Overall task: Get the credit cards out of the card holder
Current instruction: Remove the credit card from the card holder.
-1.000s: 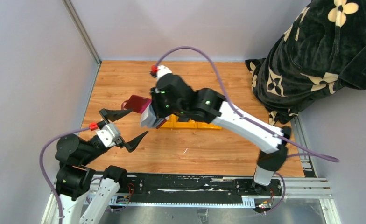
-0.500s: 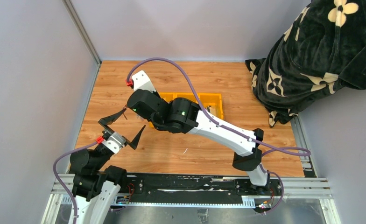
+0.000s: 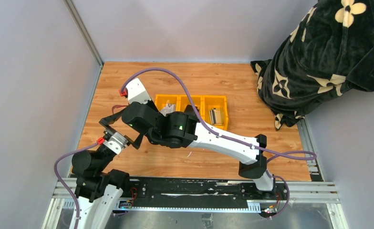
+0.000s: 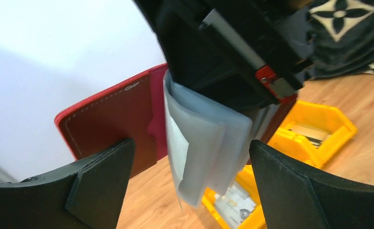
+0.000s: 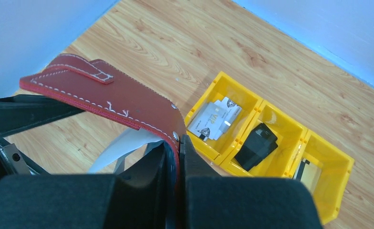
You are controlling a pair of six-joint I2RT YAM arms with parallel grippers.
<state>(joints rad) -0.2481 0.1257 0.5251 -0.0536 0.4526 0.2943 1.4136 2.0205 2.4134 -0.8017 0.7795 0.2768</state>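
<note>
Right end effector (image 5: 176,153) is clamped tight on the maroon card holder (image 5: 113,95), fingers closed right down on one edge of the leather. It's holding the thing up in the air over the left part of the counter (image 5: 213,38). The cover sticks out flat with its stitched closure tab on top, and underneath, the grey see-through sleeves (image 4: 206,138) hang down in a loose fan. Left end effector (image 4: 191,148) is right there and spread wide, one black finger on either side of those sleeves, gripping nothing. A pale patch shows through the nearest sleeve; whether that's a card, I can't tell. Over to the yellow tray (image 5: 290,121), sitting on the counter just beyond the holder: three compartments, and every one has something in it. Pale silvery cards (image 5: 213,117) lie in the compartment nearest the holder, a dark card (image 5: 255,143) is in the middle, and a shiny tan-grey card (image 5: 309,175) is in the far one. In the top view the right arm stretches across the counter toward the left arm and hides most of the holder.
</note>
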